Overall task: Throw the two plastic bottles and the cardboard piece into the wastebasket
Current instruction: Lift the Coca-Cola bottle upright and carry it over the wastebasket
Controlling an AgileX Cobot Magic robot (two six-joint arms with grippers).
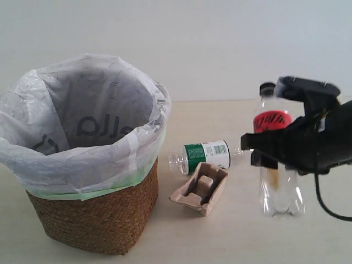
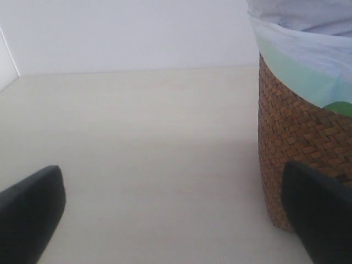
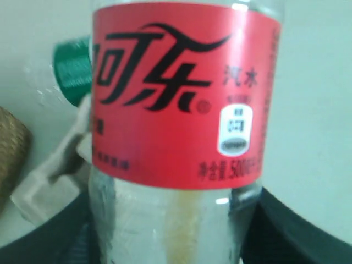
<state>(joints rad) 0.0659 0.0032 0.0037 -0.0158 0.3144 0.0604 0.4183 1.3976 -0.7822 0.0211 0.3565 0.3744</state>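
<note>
The larger plastic bottle (image 1: 272, 121), with a red label and black cap, is held upright just over the table at the right. My right gripper (image 1: 273, 159) is shut on its clear body just under the label, and in the right wrist view this bottle (image 3: 181, 110) fills the space between the two dark fingers of that gripper (image 3: 173, 234). The slimmer green-label bottle (image 1: 203, 155) lies on its side behind the cardboard piece (image 1: 201, 187). The wastebasket (image 1: 99, 220) stands at the left. My left gripper (image 2: 173, 187) is open over bare table beside the wastebasket (image 2: 297, 137).
The wastebasket's white bag liner (image 1: 82, 126) stands up high around its rim. In the right wrist view the green label (image 3: 71, 71), the cardboard piece (image 3: 49, 176) and the wicker wall (image 3: 11, 148) show behind the held bottle. A black cable (image 1: 324, 203) hangs under the right arm.
</note>
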